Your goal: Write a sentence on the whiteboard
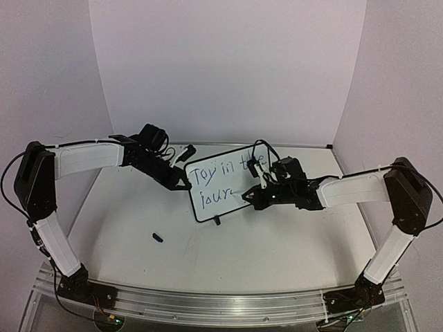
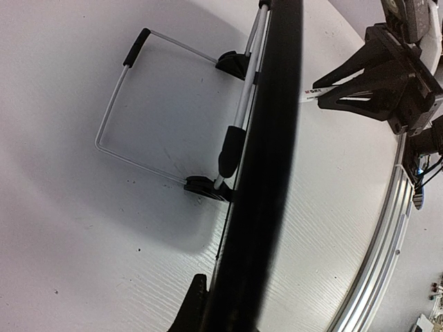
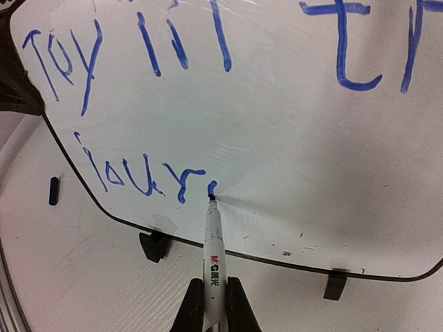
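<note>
While the left pincer is pinching the left edge of the whiteboard, which is standing on the counter, the right pincer is squeezing a marker. Its tip is touching the board just after "jour" in the blue sentence. A small black cap is lying nearby.
</note>
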You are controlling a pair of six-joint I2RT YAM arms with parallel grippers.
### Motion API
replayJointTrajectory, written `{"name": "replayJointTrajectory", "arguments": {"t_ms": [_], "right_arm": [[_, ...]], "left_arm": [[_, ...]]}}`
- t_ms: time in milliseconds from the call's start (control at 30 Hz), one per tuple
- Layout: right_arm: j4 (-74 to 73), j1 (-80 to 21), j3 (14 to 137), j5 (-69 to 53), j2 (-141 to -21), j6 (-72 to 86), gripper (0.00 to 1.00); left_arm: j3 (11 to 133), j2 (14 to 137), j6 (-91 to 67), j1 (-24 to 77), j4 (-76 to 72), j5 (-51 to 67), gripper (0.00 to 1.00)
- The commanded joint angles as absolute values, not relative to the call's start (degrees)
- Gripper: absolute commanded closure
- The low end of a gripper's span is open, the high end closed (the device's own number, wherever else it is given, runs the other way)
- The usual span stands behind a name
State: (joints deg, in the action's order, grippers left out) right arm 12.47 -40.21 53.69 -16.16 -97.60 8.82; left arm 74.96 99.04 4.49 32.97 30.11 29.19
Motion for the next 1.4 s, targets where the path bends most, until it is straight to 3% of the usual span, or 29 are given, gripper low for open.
{"name": "replayJointTrajectory", "arguments": {"t_ms": [0,600,1367], "right_arm": [[13.8,-40.1,52.7,-14.7,-99.2,9.5,1.00],[14.9,-40.1,53.4,-14.6,-92.9,10.8,1.00],[14.7,-40.1,54.5,-14.7,-95.9,12.1,1.00]], "left_arm": [[75.6,101.0,5.9,33.5,33.1,24.1,1.00],[75.7,101.3,5.9,33.7,33.2,24.2,1.00],[75.8,101.5,5.9,34.0,33.3,24.2,1.00]]}}
